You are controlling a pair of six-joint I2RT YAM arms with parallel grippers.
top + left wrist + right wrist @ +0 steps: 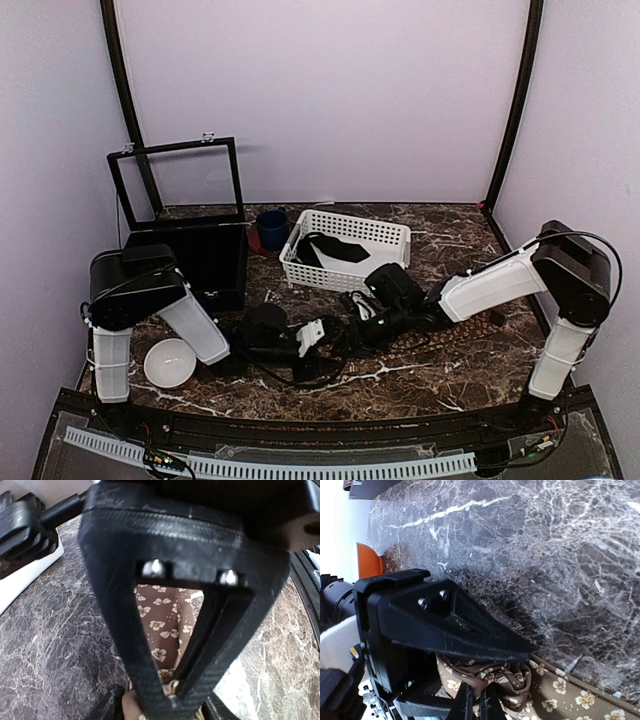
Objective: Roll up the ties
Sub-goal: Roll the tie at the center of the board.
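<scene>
On the dark marble table (470,385), near the middle of its front half: brown tie (485,677) with a tan flower print. One end bunched into folds, the remainder flat on the table and extending toward the right arm's side.

Right gripper (366,325): low over the table, clamped tight on the bunched end of the tie, with folds of cloth pressed between the fingers (455,625).

Left gripper (318,342): low over the table, just left of the right gripper, tips directed toward it. Flower print visible through the triangular cut-out of one finger (115,630). Fingers part open; any hold on the cloth impossible to tell from any view.

Behind the grippers: white basket (395,232) containing dark cloth. Left of it: blue cup (272,228). Rear left: black box (215,265), lid raised. Beside the left arm: white bowl (168,362).
</scene>
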